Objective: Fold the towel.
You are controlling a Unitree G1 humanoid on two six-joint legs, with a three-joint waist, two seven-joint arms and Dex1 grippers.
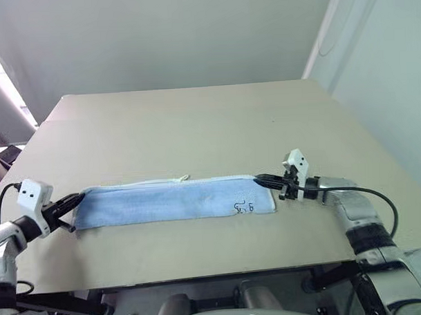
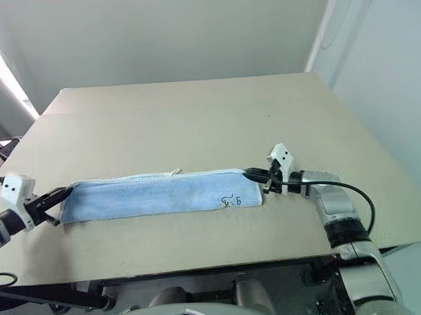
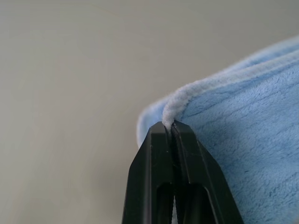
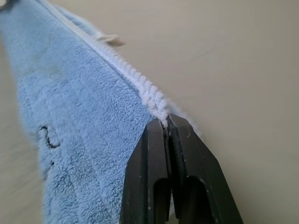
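1. Nearest of all, at the near left of the bench (image 1: pixel 195 123), the left hand (image 1: pixel 77 198) has its two black fingers pressed together on the left end of the towel (image 1: pixel 174 201).
2. From the left wrist view, those fingers (image 3: pixel 187 158) meet with no gap, and the white stitched edging (image 3: pixel 180 100) of the towel curls out from between their tips.
3. Lying flat on the near part of the beige bench, the light blue towel is folded into a long narrow strip that runs from left to right, between the two hands.
4. Near the towel's right end sits a small dark printed logo (image 1: pixel 244 207), close to the near edge of the strip.
5. At the right end, the right hand (image 1: pixel 258 178) is closed on the far right corner of the towel, its fingers (image 4: pixel 187 154) clamped on the white edging where the seam runs along the far side.
6. Along that far edge, about midway, a small white tag (image 1: pixel 181 178) sticks out onto the bench.
7. A black cable (image 1: pixel 364 191) loops from the right wrist back along the arm.
8. Beyond the towel, the bench top stretches bare to its far edge, with a pale wall (image 1: pixel 158 35) behind it.
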